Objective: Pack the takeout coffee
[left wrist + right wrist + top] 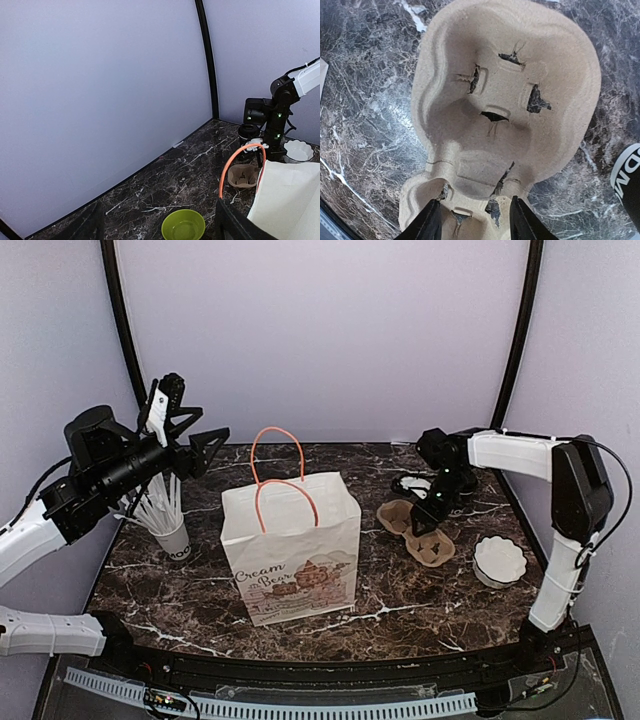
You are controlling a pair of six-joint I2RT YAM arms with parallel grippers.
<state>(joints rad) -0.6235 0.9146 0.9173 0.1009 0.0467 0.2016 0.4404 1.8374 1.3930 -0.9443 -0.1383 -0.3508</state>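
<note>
Shows the right gripper (475, 226), jaws parted, astride a pulp cup carrier (505, 90) right of centre, beside a paper bag (290, 550). Shows the left gripper (212, 440) spread wide and empty, upper left. Finds the black coffee cup (248, 132) just behind the carrier, unloaded. Probably carrier placement; calls next for gripping that cup upright.

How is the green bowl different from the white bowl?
The green bowl is lime green, while the white bowl is plain white. The green bowl's rim is smooth and round, but the white bowl's rim is wavy. In the left wrist view the green bowl lies close, and the white bowl sits far off beside the right arm. Both stand upright on the marble table and look empty.
</note>
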